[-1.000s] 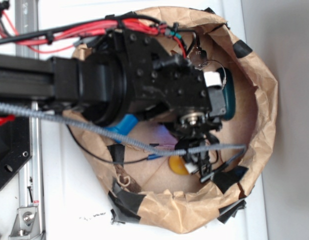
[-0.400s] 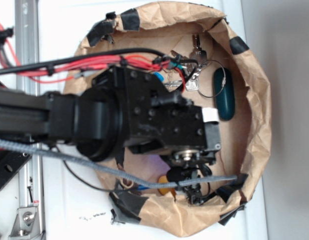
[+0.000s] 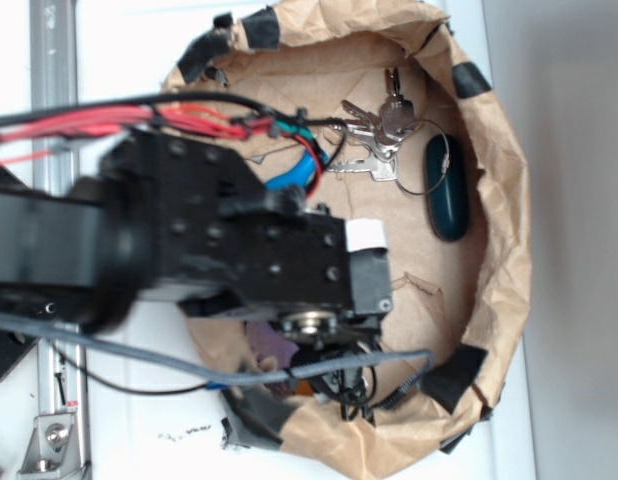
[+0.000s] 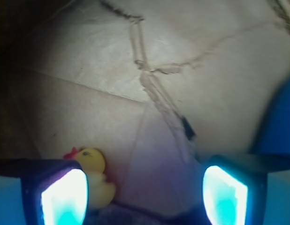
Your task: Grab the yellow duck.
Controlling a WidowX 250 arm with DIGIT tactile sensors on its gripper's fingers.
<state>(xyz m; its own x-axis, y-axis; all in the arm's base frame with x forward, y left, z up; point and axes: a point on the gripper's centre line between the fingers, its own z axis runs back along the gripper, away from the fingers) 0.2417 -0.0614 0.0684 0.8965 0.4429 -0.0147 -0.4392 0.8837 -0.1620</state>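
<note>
The yellow duck (image 4: 94,180), small with a red beak, lies on the brown paper floor in the wrist view. It lies below and beyond my left finger (image 4: 60,199), not touching it, and part of its body is hidden behind that finger. My gripper (image 4: 145,197) is open, with a wide gap between the duck and the right finger (image 4: 227,197). In the exterior view the gripper (image 3: 344,385) hangs low by the near wall of the paper bowl (image 3: 509,250), and the duck is hidden under the arm.
A bunch of keys (image 3: 374,125) and a dark teal oblong object (image 3: 447,190) lie at the bowl's far side. A blue bottle (image 3: 289,178) shows behind the red wires. A purple piece (image 3: 274,345) lies beside the gripper. Black tape patches (image 3: 454,375) sit on the rim.
The arm has swung down and to the left in the exterior view, towards the bowl's near wall. The keys and the teal object are now uncovered.
</note>
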